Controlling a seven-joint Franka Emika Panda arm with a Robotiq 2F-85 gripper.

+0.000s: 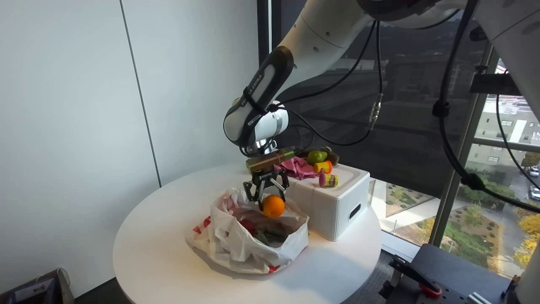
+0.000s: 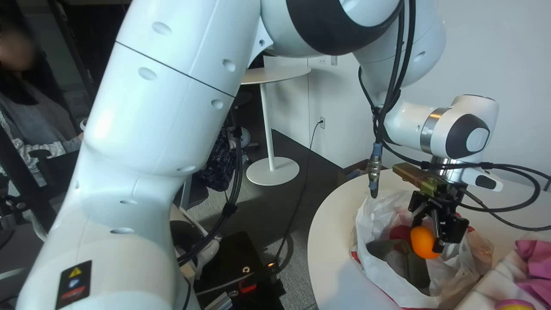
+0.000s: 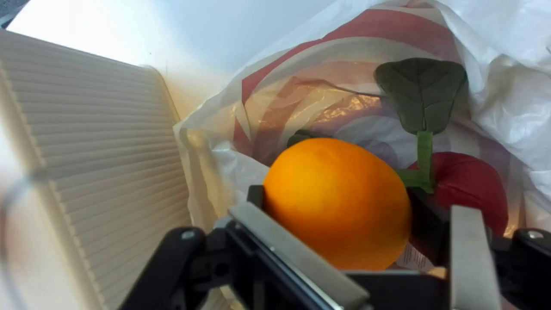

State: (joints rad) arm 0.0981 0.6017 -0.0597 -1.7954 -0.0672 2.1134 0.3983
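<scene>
Over the bag [image 1: 238, 247], the gripper [image 1: 272, 202] clasps an orange [image 3: 335, 204]; the arm [image 1: 314, 48] reads "EMIKA"

Can't read that tiny label [image 3: 413, 259] from here, orange [image 3: 338, 204] partly hides a dark green thing [image 3: 301, 137], person's face [image 2: 16, 51] is blurry

In an exterior view: worktop [image 1: 156, 240] from above, set back, facing wall [image 1: 76, 105]. In an exterior view: arm [image 2: 129, 142] near left, worktop far right. All share bag [image 1: 236, 245]. Wrist view: close, downward past claw [image 3: 338, 211].
</scene>
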